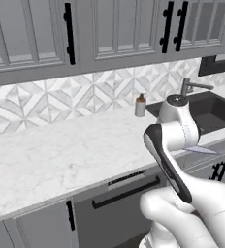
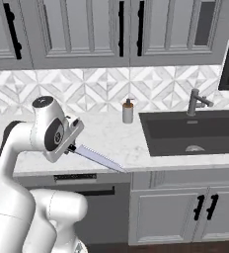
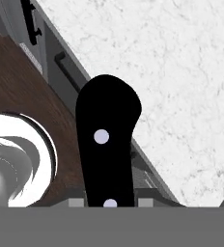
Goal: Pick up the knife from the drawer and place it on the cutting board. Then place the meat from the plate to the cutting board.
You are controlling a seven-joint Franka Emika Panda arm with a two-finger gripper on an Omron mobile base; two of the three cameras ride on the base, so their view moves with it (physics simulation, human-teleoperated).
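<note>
The knife is held by the gripper, clamped at the handle; in the right base view, centre-left of frame, the blade is seen slanting down and to the right from the hand, tip ending over the counter edge approx. above the lower cabinets. In the left base view only a sliver of blade is seen at right of frame, poking out from behind the arm, just below the sink. In the hand view the black handle w/ two silver rivets rises from the bottom centre, marble counter at upper right, dark floor at lower left.

Grip at the handle is judged sensible: blade is kept free and pointed away from the arm, so it can be laid flat w/out the fingers fouling the surface. The knife is carried clear above the counter, prob. for transit. The fingers themselves are seen on both sides of the handle in the hand view, at the bottom edge; closure is seen directly.

Step in hand is judged as carrying the knife to the board; first half of task approx. midway; the meat step is not yet begun.

A soap bottle stands just left of the sink, well apart from the knife.
</note>
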